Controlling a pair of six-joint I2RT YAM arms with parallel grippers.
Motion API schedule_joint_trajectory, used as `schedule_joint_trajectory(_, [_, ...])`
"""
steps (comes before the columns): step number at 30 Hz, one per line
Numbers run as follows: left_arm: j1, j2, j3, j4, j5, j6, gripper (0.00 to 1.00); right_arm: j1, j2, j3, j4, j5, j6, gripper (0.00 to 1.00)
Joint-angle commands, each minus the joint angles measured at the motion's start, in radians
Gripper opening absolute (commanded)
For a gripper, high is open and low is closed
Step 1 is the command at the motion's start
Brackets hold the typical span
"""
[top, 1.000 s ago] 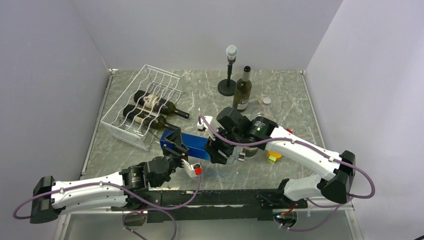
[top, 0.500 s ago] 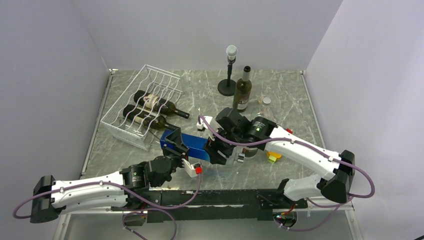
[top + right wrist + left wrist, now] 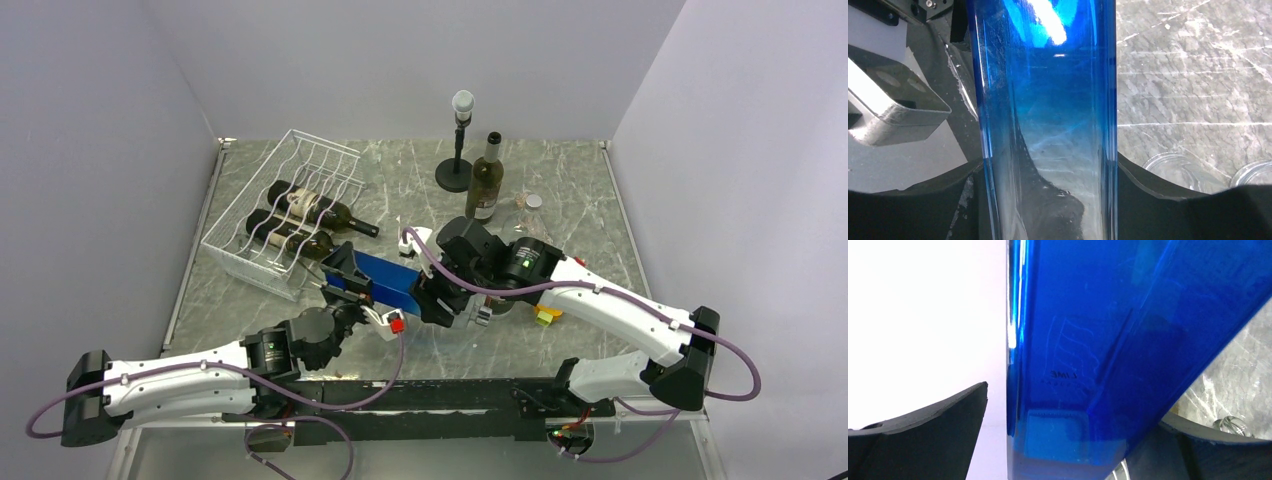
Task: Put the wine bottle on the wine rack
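Blue glass wine bottle [image 3: 385,281] not yet on white wire wine rack [image 3: 318,163]: right tool [image 3: 428,296] grips it, left tool [image 3: 348,275] gapes wide

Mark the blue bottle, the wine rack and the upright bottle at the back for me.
blue bottle [image 3: 385,281], top view, middle of its body
wine rack [image 3: 322,162], top view, bare far end
upright bottle [image 3: 485,192], top view, lower body
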Motion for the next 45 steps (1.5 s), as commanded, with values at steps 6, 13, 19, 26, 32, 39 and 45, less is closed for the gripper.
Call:
schedule_joint_trajectory(6, [-0.006,-0.040,0.038,0.058,0.017,-0.036,0.99,-0.012,-0.040,0.066,0.068,0.283,0.110,0.00])
schedule_joint_trajectory(13, [-0.006,-0.070,0.101,-0.103,0.076,-0.189,0.99,-0.040,-0.017,0.077,0.115,0.371,0.164,0.00])
schedule_joint_trajectory(19, [-0.006,-0.102,0.181,-0.112,0.045,-0.372,0.99,-0.101,0.060,0.085,0.199,0.346,0.189,0.00])
schedule_joint_trajectory(26, [-0.006,-0.109,0.346,-0.212,-0.074,-0.702,0.99,-0.166,0.226,0.187,0.280,0.288,0.191,0.00])
schedule_joint_trajectory(32, [-0.006,-0.123,0.386,-0.203,-0.136,-0.785,0.99,-0.211,0.398,0.298,0.314,0.279,0.181,0.00])
schedule_joint_trajectory(39, [-0.006,-0.130,0.452,-0.252,-0.174,-0.890,0.99,-0.252,0.500,0.352,0.372,0.231,0.140,0.00])
schedule_joint_trajectory(45, [-0.005,-0.111,0.539,-0.362,-0.200,-1.017,0.99,-0.272,0.576,0.385,0.430,0.208,0.047,0.00])
